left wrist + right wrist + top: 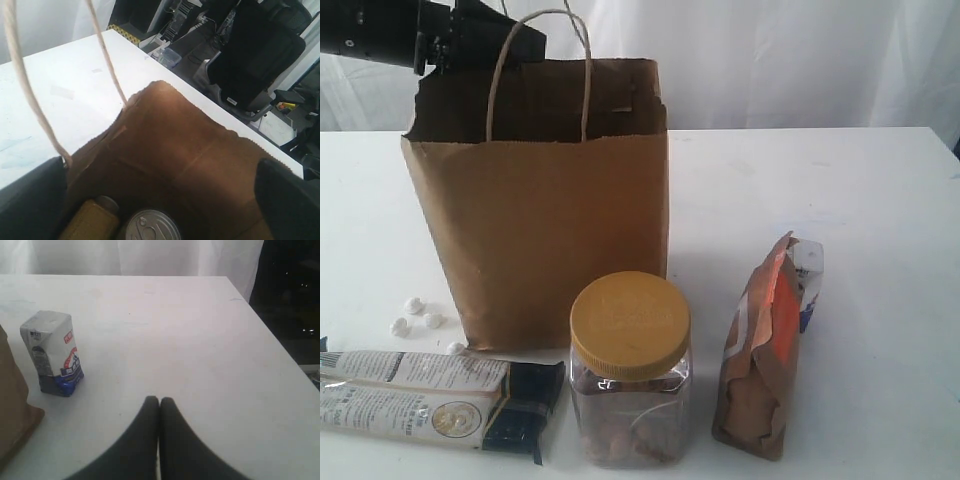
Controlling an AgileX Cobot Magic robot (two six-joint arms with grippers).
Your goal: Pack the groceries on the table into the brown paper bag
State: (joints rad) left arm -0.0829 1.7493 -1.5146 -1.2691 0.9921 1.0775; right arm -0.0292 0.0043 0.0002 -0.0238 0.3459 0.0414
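1. The brown paper bag (550,220) stands upright with its mouth open on the left half of the desk (840,200). Its twine handles are raised, so groceries can go in from above.
2. The left gripper (160,170) hovers over that mouth with its fingers (30,200) spread wide and nothing between them. I judge this to be the pose of a drop just made.
3. At the bottom of the bag lies the silver-topped can (152,227). Beside it is a yellow thing, probably the white-capped bottle (90,222), though only part of it shows.
4. Four items are outside the bag, toward the desk edge nearest the exterior camera.
   - The yellow-lidded jar (630,370) stands just in front of the bag.
   - The white-black twin packet (430,395) lies flat toward the left corner.
   - The brown-orange pouch (760,350) stands upright near the jar.
   - The white-blue carton (52,352) stands just behind the pouch.
5. The right gripper (159,401) sits low over bare desk with its fingers pressed together and empty. The carton is near but apart from it and seems the easiest next pick, and the fingers must part first.
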